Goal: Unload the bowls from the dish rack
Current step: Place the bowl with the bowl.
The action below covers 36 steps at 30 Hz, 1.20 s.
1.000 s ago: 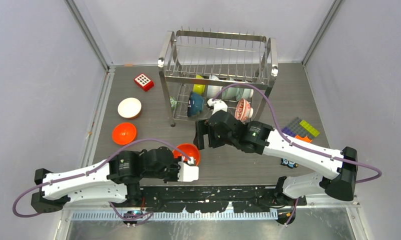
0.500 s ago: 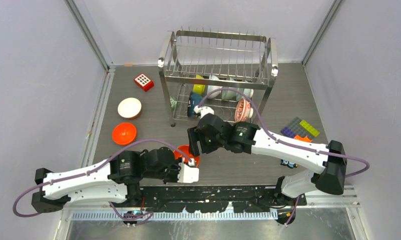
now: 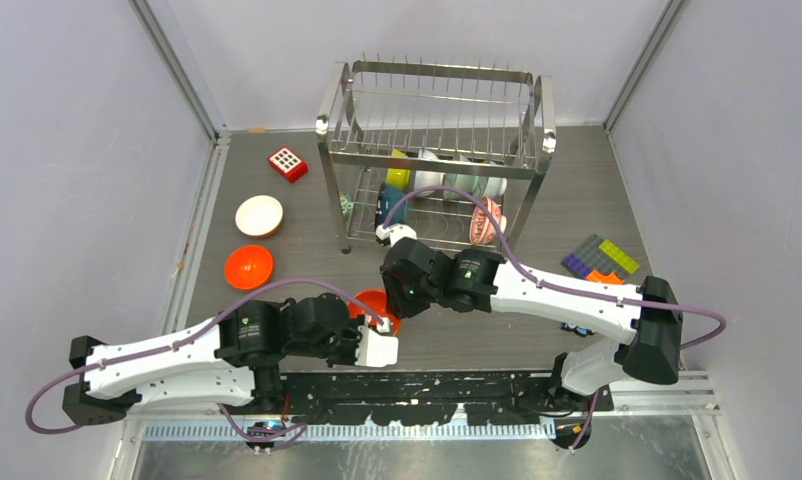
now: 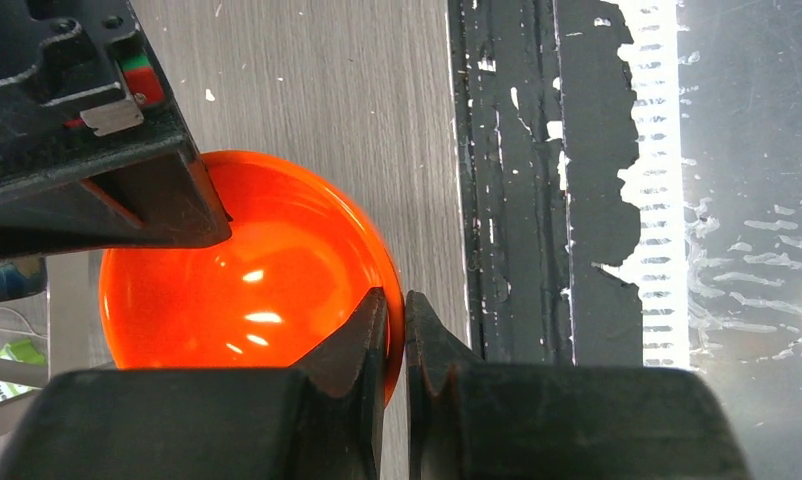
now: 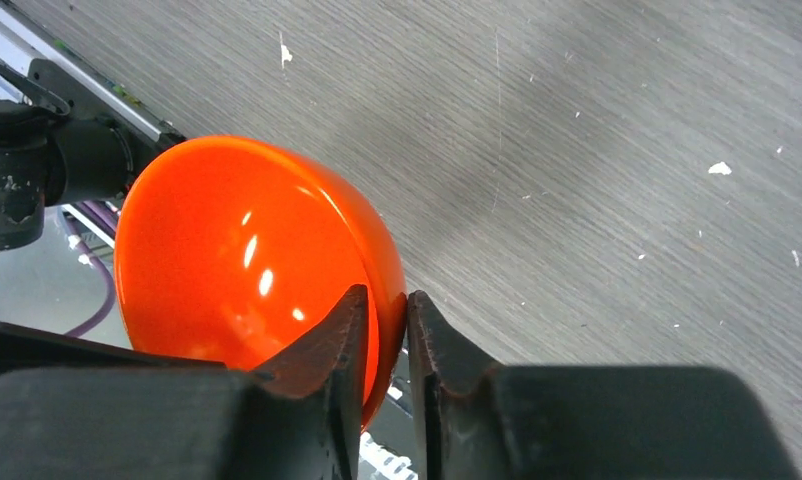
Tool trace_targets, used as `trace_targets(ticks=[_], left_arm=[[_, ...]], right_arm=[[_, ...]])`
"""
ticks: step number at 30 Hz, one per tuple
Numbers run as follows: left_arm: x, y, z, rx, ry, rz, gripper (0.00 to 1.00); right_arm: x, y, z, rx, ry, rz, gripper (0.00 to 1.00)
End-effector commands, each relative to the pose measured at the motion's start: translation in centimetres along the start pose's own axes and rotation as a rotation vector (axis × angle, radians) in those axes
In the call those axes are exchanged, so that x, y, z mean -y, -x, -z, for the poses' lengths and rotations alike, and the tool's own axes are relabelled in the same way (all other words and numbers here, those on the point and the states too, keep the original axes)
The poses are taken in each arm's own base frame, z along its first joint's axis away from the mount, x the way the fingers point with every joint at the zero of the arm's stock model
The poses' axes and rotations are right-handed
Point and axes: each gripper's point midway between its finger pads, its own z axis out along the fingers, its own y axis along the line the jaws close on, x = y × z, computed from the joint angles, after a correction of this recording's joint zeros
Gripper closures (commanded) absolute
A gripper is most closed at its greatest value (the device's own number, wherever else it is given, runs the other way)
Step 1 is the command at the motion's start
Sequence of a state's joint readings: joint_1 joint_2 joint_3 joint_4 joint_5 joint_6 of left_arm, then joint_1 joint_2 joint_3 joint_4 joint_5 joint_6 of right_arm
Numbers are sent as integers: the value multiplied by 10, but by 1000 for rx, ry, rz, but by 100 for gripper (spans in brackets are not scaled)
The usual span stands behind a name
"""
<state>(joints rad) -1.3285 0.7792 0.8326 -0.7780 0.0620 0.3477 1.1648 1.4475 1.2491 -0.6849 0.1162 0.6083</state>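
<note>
1. Handover: we find the right gripper (image 5: 385,300) has swung from the dish rack (image 3: 437,130) and narrowed onto the rim of the orange bowl (image 5: 247,250), which the left gripper (image 4: 395,305) also pinches, near the front edge.
2. Several bowls (image 3: 399,178) remain racked; unloading is unfinished.
3. Bench (image 3: 307,215) grey woodgrain, speckled; walls (image 3: 77,150) pale.

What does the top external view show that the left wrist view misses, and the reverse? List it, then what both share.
Top external only: the full dish rack, a white bowl, a second orange bowl and a red dotted block on the table. Left wrist only: the left claw pinching the near orange bowl's rim, seen close up. Both: that near orange bowl at the table's near edge.
</note>
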Motion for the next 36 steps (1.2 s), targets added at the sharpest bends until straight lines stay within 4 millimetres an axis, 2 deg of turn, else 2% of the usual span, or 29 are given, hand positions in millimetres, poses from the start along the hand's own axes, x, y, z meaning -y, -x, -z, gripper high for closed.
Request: trace_targets(ticks=[1,4,9,12,16,19,20,21,26,30,32,36], left_arm=[[-11,17,10,53,57,4,99],[-20,19,11,61,111,47,88],[-30,24,16,90,186,136,51],[-36,26,19,104,232,206,40],[-46,34,24,153,297,325,31],[-70,38,35,200,454,484,25],[-83,36,42,209,548,556,8],[-90,36,47,228,597,636,1],[-101,32,56,289,715,909,0],[-103,27,53,401,759,1172,1],[-102,22,50,442,778,1305,6],[-103,17,42,424,832,1457,6]], right_arm=[[0,11,3,42,-11,-7,82],[3,14,4,65,-27,-17,99],[16,21,8,126,-84,-39,99],[28,26,12,178,-136,-51,99],[43,35,18,253,-198,-67,99],[54,40,19,303,-246,-81,99],[58,41,20,320,-260,-88,99],[62,43,21,343,-276,-100,99],[72,45,19,392,-311,-138,99],[74,47,17,436,-308,-194,99],[74,48,15,459,-303,-234,99],[75,47,10,469,-307,-280,99]])
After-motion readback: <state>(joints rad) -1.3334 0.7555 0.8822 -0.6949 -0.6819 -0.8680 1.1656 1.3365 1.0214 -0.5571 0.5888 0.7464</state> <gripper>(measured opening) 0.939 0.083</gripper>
